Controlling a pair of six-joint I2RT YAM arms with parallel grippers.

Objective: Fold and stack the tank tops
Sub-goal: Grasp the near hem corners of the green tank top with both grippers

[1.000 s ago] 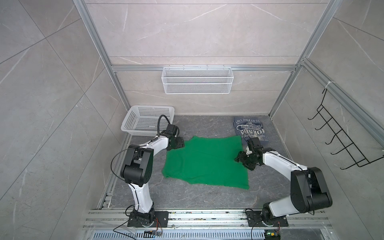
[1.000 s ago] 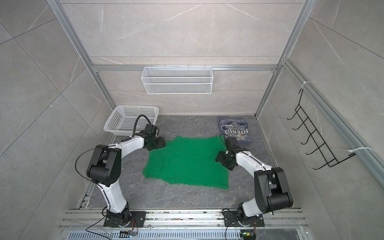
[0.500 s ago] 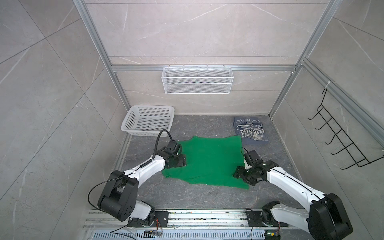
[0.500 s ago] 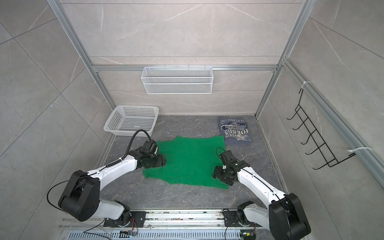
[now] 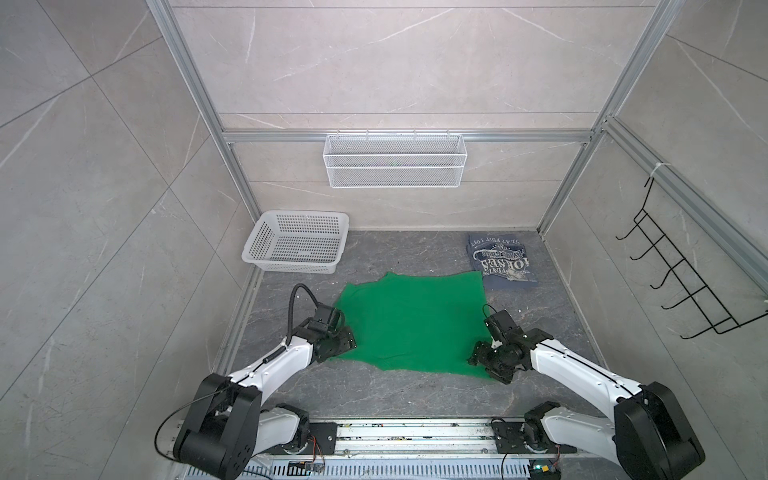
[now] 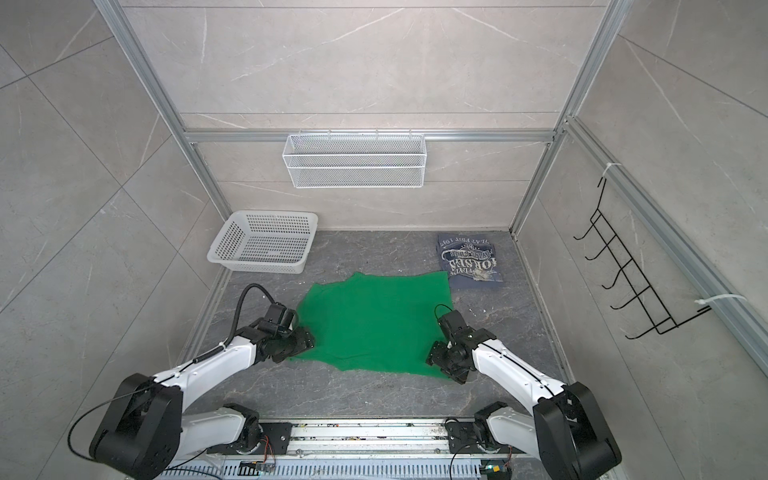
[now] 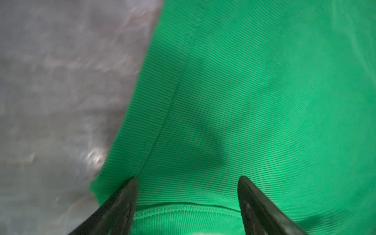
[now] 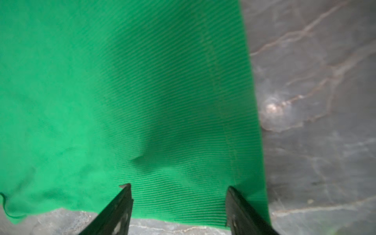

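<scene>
- The green tank top (image 5: 411, 320) is lying spread flat in the middle of the gray stone-patterned surface (image 5: 395, 399), between the two arms. No large fold is showing, so its folding is judged to be only starting.
- The left pincer (image 7: 187, 178) is standing wide open at the near left corner of the green cloth. Its tips are straddling the stitched hem, and nothing is clamped between them.
- The right pincer (image 8: 178, 186) is likewise standing wide open at the near right corner. Its tips are sitting over the ribbed edge, with no cloth gripped.
- Whether the tips of either pincer are touching the fabric cannot be told from the wrist views.
- This placement is judged to be serving a two-corner pickup. Taking both near corners at once is what allows the near edge to travel level toward the far edge, so that the fold lands square.
- The slate-blue tank top (image 5: 500, 262) is lying folded into a compact rectangle, white lettering up, at the far right corner of the surface. It is judged to be waiting there as the base of the stack.
- The far right corner of the green top is reaching the blue one's edge. Whether it is touching or overlapping cannot be told.
- The white perforated plastic basket (image 5: 291, 268) is sitting at the far left corner, well apart from both tops, and is holding nothing.
- The white wire-mesh basket (image 5: 395, 183) is hanging on the back wall and is appearing empty as well.
</scene>
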